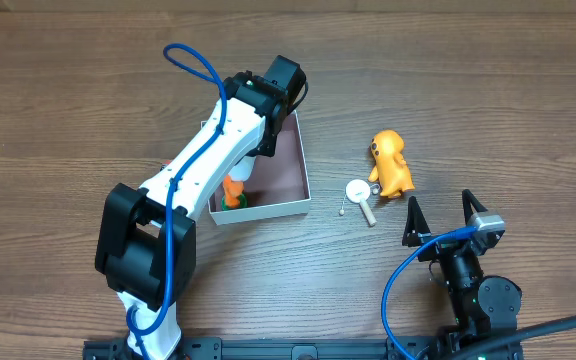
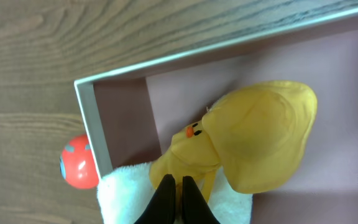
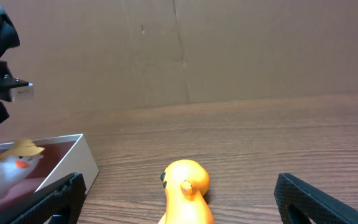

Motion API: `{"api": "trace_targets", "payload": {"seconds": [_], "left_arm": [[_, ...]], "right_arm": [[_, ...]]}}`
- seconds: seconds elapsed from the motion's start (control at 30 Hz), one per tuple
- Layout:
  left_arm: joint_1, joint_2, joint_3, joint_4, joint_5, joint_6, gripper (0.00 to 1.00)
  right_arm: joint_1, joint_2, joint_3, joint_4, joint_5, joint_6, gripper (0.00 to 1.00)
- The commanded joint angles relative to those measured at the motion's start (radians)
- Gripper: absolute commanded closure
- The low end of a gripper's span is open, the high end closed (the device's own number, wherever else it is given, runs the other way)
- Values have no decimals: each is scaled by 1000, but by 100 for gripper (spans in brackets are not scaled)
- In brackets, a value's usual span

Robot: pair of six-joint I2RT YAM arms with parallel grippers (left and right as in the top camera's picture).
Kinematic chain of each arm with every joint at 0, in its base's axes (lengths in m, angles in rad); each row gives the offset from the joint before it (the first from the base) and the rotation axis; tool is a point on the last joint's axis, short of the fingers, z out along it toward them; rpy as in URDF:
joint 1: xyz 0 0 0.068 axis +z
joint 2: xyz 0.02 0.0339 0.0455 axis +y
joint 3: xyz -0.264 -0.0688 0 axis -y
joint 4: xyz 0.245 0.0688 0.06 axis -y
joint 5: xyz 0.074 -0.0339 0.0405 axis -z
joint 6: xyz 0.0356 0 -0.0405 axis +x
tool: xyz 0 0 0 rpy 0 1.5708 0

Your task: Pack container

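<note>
The container [image 1: 303,170] is a white-walled box with a dusty pink inside, at the table's middle. My left gripper [image 2: 180,183] is down inside it, its fingers shut on the yellow strap of a white plush duck [image 2: 123,193] with a yellow hat [image 2: 272,137]. The duck lies in the container [image 2: 91,118], also seen in the right wrist view [image 3: 2,171]. In the overhead view the arm hides the left fingers. My right gripper [image 1: 438,215] is open and empty, with an orange toy animal [image 1: 391,163] [image 3: 187,190] lying on the table just beyond its fingers.
A red ball [image 2: 79,163] lies outside the container's left wall. A small white round piece with a stick [image 1: 358,190] and a short peg [image 1: 367,212] lie between the container and the orange toy. A cardboard wall [image 3: 185,56] stands behind the table.
</note>
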Motion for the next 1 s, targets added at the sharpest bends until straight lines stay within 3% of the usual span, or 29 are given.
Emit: {"api": "trace_targets", "payload": {"seconds": [0.0,0.47,0.97], "left_arm": [[0,0,20,-42,-24,-169,96],[0,1,9,-105,43,-555,96],[1,1,4,-95,103,-700,96]], "right_arm": [[-5,-10,-10,6,-6,-3,0],[-5,-10,-10,6,-6,-3,0],[-5,-10,-10,6,-6,-3,0]]}}
